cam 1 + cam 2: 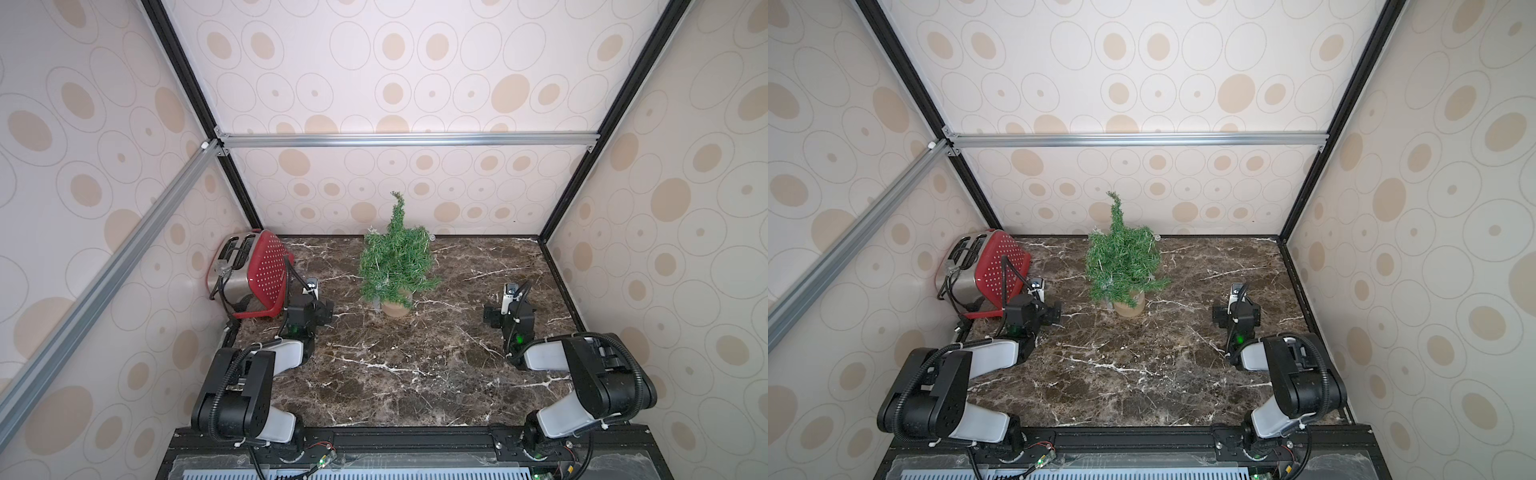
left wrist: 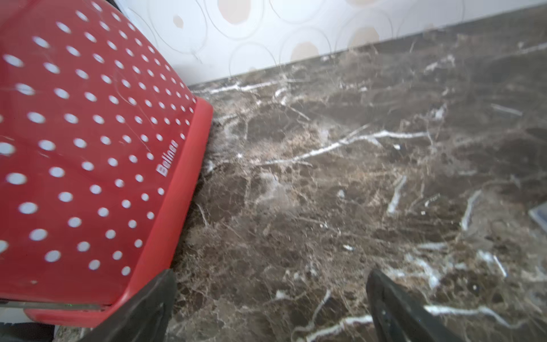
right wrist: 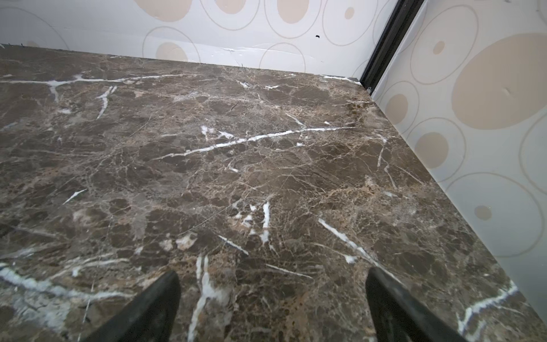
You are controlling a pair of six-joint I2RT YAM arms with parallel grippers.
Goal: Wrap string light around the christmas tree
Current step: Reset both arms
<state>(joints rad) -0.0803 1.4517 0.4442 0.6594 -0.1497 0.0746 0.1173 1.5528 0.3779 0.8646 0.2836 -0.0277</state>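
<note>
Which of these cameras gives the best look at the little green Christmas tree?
Both top views: the christmas tree stands whole there, from pointed top to tan base. Neither wrist view shows it: the left wrist view sees the red toaster and the table, the right wrist view table and wall.

Both top views look down from high at the front, facing the back, sharing the whole table (image 1: 395,374) and tree (image 1: 395,257). Left wrist view sits low, close beside the toaster (image 2: 88,148); right wrist view skims the table toward a far corner.
</note>
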